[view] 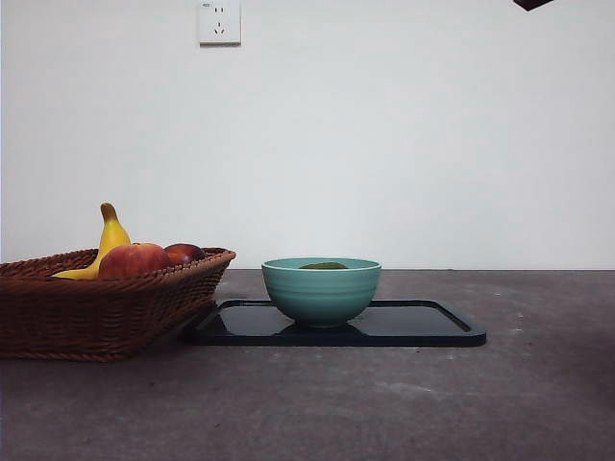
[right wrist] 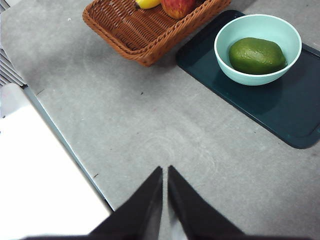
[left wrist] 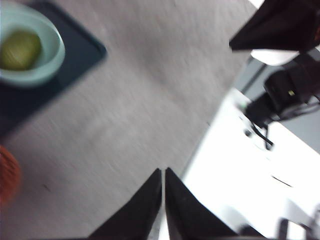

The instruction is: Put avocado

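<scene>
The dark-green avocado (right wrist: 257, 55) lies inside a teal bowl (right wrist: 226, 35) that stands on a dark tray (right wrist: 295, 105). In the front view only the avocado's top (view: 324, 266) peeks over the bowl's rim (view: 321, 290). The left wrist view shows it blurred (left wrist: 19, 50) in the bowl. My left gripper (left wrist: 163, 175) is shut and empty, high over the bare table near its edge. My right gripper (right wrist: 165, 172) is shut and empty, over the table well away from the bowl. One arm shows only as a black tip (view: 531, 4) at the top right.
A brown wicker basket (view: 96, 312) stands left of the tray (view: 404, 327), holding a yellow banana (view: 108, 240) and red-yellow apples (view: 135, 260). The basket also shows in the right wrist view (right wrist: 135, 30). A white surface (right wrist: 40, 175) borders the grey table.
</scene>
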You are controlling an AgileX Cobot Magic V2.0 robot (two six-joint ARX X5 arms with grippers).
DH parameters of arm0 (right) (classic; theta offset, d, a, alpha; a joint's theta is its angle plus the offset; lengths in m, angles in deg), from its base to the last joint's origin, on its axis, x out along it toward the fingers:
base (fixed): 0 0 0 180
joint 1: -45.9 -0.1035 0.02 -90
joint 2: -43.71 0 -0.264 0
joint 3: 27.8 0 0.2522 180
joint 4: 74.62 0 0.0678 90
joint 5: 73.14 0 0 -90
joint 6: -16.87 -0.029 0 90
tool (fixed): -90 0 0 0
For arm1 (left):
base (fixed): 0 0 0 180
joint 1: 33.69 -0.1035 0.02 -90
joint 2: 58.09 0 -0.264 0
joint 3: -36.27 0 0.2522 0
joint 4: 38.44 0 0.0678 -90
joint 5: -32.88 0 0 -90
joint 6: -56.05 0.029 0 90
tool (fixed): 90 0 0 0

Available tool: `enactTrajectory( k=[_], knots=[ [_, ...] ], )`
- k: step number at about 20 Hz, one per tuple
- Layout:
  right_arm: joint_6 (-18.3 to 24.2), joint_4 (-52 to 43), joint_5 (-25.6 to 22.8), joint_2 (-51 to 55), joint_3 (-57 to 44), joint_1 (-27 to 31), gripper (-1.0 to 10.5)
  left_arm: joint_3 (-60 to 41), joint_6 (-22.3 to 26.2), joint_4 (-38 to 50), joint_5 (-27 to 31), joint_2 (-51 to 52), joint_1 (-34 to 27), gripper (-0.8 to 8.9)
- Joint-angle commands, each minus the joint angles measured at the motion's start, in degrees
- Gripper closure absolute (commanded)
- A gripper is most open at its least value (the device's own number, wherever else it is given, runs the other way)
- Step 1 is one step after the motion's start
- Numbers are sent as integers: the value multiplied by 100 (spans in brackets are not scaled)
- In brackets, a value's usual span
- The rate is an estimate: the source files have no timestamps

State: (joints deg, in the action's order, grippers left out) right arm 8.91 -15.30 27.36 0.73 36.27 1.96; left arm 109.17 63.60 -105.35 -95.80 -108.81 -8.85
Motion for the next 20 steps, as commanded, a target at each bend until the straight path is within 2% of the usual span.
enactTrajectory(
  k=[1,3,6,8,12,15,20],
  knots=[
    [-57,-55,-4,-33,66,-55,939,-37,535,1032,197,376,-306,805],
    [-57,-55,-4,-33,66,-55,939,-289,533,2225,455,817,-822,805],
    [-57,-57,-2,-33,66,-55,939,-1189,529,3880,1274,1694,-1692,805],
    [-57,-57,-4,-33,66,-55,939,-1908,492,4444,1788,2273,-2072,805],
    [-57,-57,-4,-33,66,-55,939,-3373,424,4992,2581,3300,-2339,805],
    [-57,-57,-4,-33,66,-55,939,-4393,122,5346,3012,3919,-2398,805],
    [-57,-55,-4,-33,66,-55,939,-5392,-81,5401,3143,4614,-2409,805]
  ],
)
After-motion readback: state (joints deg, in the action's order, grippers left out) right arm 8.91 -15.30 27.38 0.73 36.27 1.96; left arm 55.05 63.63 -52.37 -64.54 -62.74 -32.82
